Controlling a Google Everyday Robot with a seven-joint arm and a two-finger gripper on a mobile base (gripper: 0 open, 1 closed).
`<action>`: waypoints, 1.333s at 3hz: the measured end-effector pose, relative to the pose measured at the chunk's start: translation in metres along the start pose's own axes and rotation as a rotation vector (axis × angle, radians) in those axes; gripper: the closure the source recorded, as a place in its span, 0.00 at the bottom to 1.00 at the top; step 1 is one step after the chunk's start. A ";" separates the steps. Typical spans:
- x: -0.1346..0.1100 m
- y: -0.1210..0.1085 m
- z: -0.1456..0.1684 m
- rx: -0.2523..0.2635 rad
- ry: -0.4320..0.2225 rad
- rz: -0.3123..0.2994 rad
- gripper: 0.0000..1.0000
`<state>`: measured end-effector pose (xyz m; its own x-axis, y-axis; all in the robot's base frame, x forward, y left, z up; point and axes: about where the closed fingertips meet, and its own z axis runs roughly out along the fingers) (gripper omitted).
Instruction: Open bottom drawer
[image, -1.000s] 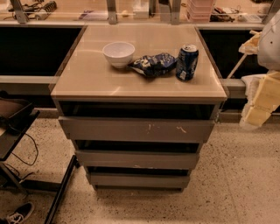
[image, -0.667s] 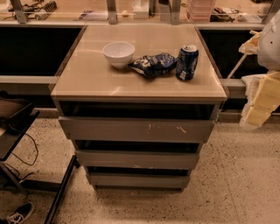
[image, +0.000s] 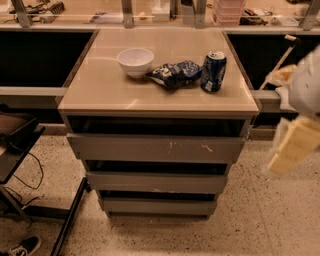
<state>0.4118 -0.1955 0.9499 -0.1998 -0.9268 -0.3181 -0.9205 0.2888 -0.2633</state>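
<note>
Gripper (image: 295, 145) sat off the cabinet's (image: 100, 102) right side, level with the top drawer (image: 156, 148) and well clear of it, touching nothing. It was smeared by motion, but it was apart. Compared with a second ago, that pale end piece had dropped a little lower beside the cabinet, and the blur said it was moving. Nothing else had shifted. The bottom drawer (image: 159, 206) was the lowest front on the cabinet, just above the floor and under the middle drawer (image: 157, 182), and it was in the same place as before. Its plain grey face showed only a thin dark gap above it, so my read was that it was shut or close to it, and no pull had started. On the cabinet top, the bowl (image: 135, 61), chip bag (image: 175, 73) and can (image: 213, 71) hadn't moved. For the task, this looked like early approach. The gripper was heading down but was still too high and too far right of the cabinet. It would need to come lower and in toward the front to catch the bottom drawer's top edge, since there's no handle there. The main risk was hooking the middle drawer instead.
</note>
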 end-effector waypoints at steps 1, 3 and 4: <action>0.005 0.037 0.047 -0.008 -0.071 0.053 0.00; 0.035 0.115 0.239 -0.193 -0.055 0.195 0.00; 0.050 0.138 0.259 -0.235 -0.037 0.225 0.00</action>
<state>0.3619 -0.1397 0.6616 -0.3984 -0.8357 -0.3781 -0.9079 0.4178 0.0332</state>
